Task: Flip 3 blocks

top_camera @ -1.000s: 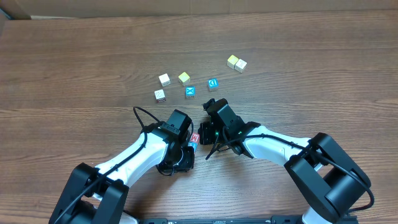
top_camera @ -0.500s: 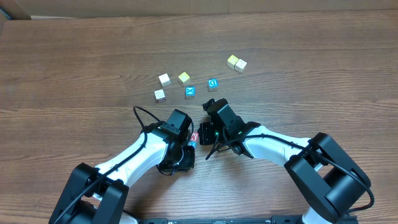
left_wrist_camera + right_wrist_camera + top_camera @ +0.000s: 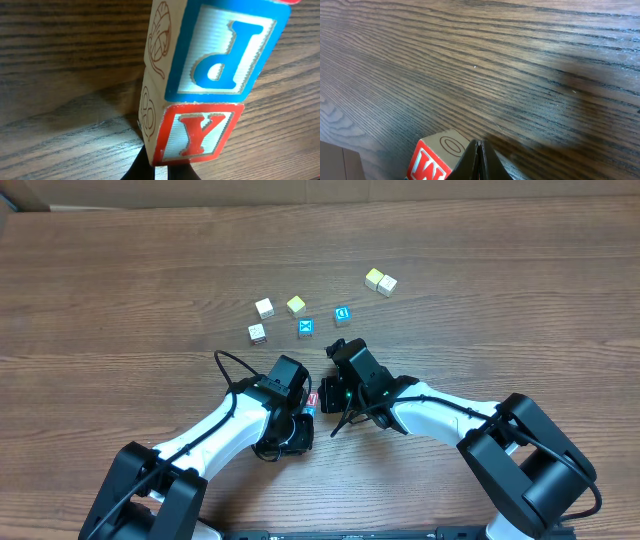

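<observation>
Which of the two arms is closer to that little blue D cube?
Right. The right arm ends just below the blue D cube, not touching; the left arm ends farther away, lower and to the left in the overhead view.

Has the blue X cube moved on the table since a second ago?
No. The blue X cube lies in the same spot as before, keeping the same gaps to the blue D cube and the yellow cube.

The P block is blue-framed, the Y block and M block red-framed (letters matching their frames), on a brown wood-grained table.
</observation>
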Controlling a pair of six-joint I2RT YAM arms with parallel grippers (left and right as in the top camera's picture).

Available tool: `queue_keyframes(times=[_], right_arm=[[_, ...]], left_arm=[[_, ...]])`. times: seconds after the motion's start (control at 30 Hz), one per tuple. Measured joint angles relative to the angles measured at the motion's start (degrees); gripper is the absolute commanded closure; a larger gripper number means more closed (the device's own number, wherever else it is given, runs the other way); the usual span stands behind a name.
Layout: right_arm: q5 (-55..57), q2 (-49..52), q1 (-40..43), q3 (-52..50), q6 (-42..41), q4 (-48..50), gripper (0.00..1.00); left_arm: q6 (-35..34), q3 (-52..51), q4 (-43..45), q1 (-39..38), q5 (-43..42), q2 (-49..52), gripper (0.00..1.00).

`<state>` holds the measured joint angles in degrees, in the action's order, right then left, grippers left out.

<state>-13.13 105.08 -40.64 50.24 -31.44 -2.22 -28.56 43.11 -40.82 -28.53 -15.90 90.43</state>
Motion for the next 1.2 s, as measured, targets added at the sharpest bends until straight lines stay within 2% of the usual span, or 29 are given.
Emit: queue_keyframes(times=[0.8, 1.2], right_arm=[[0.0, 0.0, 0.0, 0.0, 0.0, 0.0, 0.96], [0.0, 0.0, 0.0, 0.0, 0.0, 0.0, 0.96]], left_arm=[[-0.2, 0.0, 1.0, -1.9, 0.0, 0.0, 0.96], [-1.5, 0.0, -2.8, -1.9, 3.3, 0.0, 0.96]])
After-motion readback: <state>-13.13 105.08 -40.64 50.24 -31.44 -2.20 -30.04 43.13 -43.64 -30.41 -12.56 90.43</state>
